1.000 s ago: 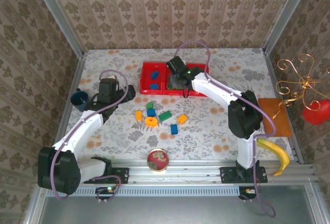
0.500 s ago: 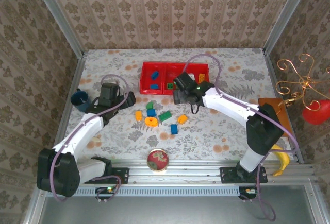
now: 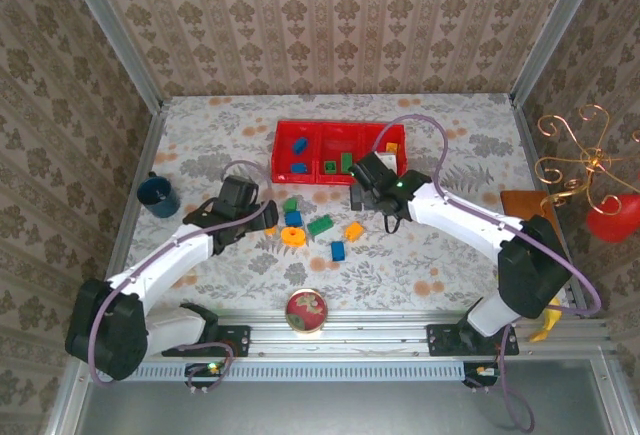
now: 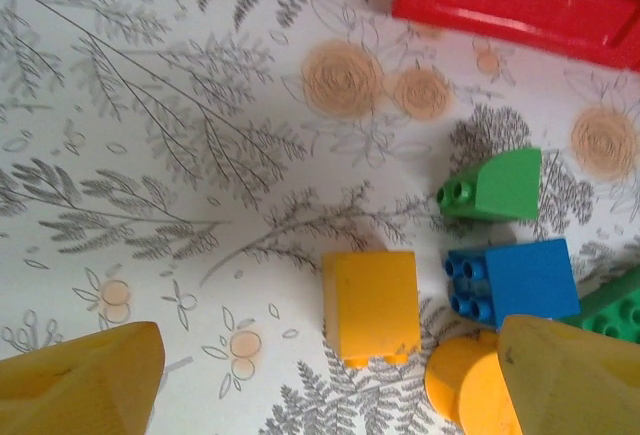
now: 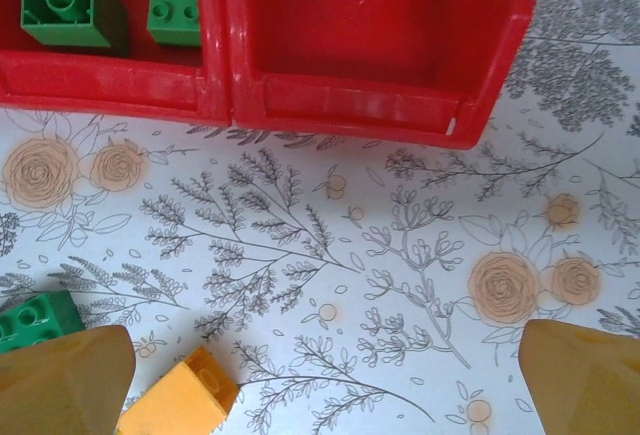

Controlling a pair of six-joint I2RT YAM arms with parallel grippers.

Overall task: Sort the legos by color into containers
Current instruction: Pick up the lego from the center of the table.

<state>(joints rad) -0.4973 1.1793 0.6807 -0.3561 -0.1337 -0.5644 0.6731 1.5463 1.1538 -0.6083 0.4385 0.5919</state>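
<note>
This is a robotics lab test cell dressed up as a home. Damask wallpaper panels (image 3: 330,25) stand inside bare aluminium frame posts (image 3: 118,40). A floral-printed cover (image 3: 420,275) lies over the table. The left arm (image 3: 165,260) and right arm (image 3: 465,220) are bolted to a slotted aluminium rail (image 3: 370,338) along the near edge.

Red tray (image 3: 283,155), three compartments: blue legos (image 3: 299,145) left, green legos (image 3: 330,167) middle, orange lego (image 3: 391,149) right. Loose on its near side: mixed blocks (image 3: 338,251) and orange ring (image 3: 293,237).
</note>
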